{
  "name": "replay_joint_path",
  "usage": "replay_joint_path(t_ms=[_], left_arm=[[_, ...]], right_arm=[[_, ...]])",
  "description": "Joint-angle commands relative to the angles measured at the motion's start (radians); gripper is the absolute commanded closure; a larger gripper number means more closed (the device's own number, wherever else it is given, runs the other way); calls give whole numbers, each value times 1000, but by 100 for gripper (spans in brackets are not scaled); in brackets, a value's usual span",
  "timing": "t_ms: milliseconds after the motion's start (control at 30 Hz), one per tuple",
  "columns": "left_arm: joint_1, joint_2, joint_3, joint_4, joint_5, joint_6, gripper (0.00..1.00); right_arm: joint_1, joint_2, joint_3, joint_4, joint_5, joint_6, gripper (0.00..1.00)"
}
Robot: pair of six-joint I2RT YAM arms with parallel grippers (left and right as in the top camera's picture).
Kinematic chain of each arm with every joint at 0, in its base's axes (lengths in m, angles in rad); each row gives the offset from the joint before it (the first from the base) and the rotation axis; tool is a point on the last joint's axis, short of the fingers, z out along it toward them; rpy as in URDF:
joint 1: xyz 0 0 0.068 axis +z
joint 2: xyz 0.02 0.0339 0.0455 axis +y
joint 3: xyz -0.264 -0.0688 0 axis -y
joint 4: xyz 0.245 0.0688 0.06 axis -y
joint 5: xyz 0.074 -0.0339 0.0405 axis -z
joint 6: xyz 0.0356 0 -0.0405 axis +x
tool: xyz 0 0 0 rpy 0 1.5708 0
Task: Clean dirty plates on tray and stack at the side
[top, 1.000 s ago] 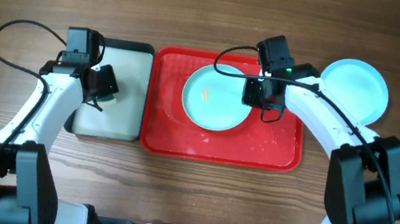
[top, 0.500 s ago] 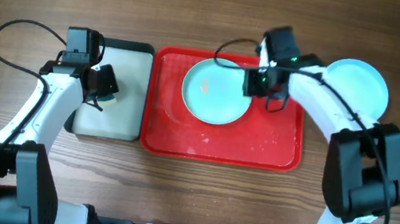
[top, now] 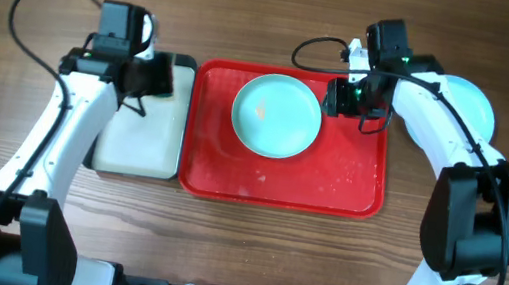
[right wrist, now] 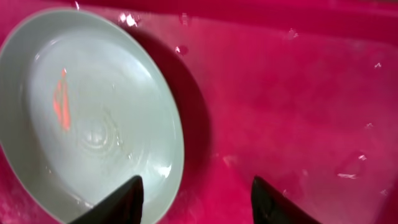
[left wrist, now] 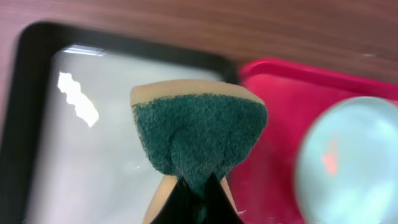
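One pale blue plate [top: 277, 116] with an orange smear lies flat in the back half of the red tray [top: 279, 182]. My right gripper [top: 334, 98] hovers open at the plate's right rim. In the right wrist view, one finger is over the plate [right wrist: 93, 118] and the other over bare red tray [right wrist: 292, 93], and the right gripper [right wrist: 196, 200] holds nothing. My left gripper [top: 161, 78] is shut on a green and tan sponge [left wrist: 199, 134], just left of the tray's back left corner. Another pale blue plate [top: 473, 99] rests on the table to the right, partly behind my right arm.
A smaller black-rimmed tray [top: 138, 145] with a pale inside sits against the red tray's left side, and the sponge hangs over its back right corner [left wrist: 211, 59]. Wet specks dot the red tray floor [top: 331, 174]. Wooden table surrounds both trays.
The right gripper opened and let go of the plate's rim, then moved back and slightly right. The left arm carried the sponge toward the back and right, nearer the red tray.
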Motion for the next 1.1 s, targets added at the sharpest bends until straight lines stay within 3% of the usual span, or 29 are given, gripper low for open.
replay_joint_path(t_ms=[0, 200, 300, 467, 600, 667, 700, 767, 833, 967, 1067], left_arm=[[-92, 8, 16, 31, 59, -10, 96], [-202, 32, 16, 123, 59, -41, 96], [-215, 32, 16, 122, 59, -68, 96], [-215, 50, 14, 106, 59, -110, 96], [-223, 98, 14, 77, 60, -119, 96], [-228, 116, 14, 77, 60, -119, 96], [-232, 116, 14, 77, 59, -119, 96], [-234, 116, 14, 77, 59, -119, 96], [-238, 116, 14, 76, 60, -119, 96], [-238, 116, 14, 73, 60, -119, 96], [-240, 116, 14, 72, 60, -119, 96]], right_arm=[[26, 3, -80, 61, -68, 84, 51], [69, 3, -188, 185, -64, 183, 75], [69, 3, -188, 193, -96, 206, 96], [85, 3, -188, 200, -153, 210, 96], [111, 3, -188, 200, -152, 325, 94], [122, 3, -188, 203, -152, 353, 82], [128, 3, -188, 205, -151, 351, 69], [131, 3, -188, 220, -98, 328, 64], [131, 3, -188, 273, -41, 248, 66], [132, 3, -188, 309, -39, 223, 88], [132, 3, -188, 306, -39, 225, 85]])
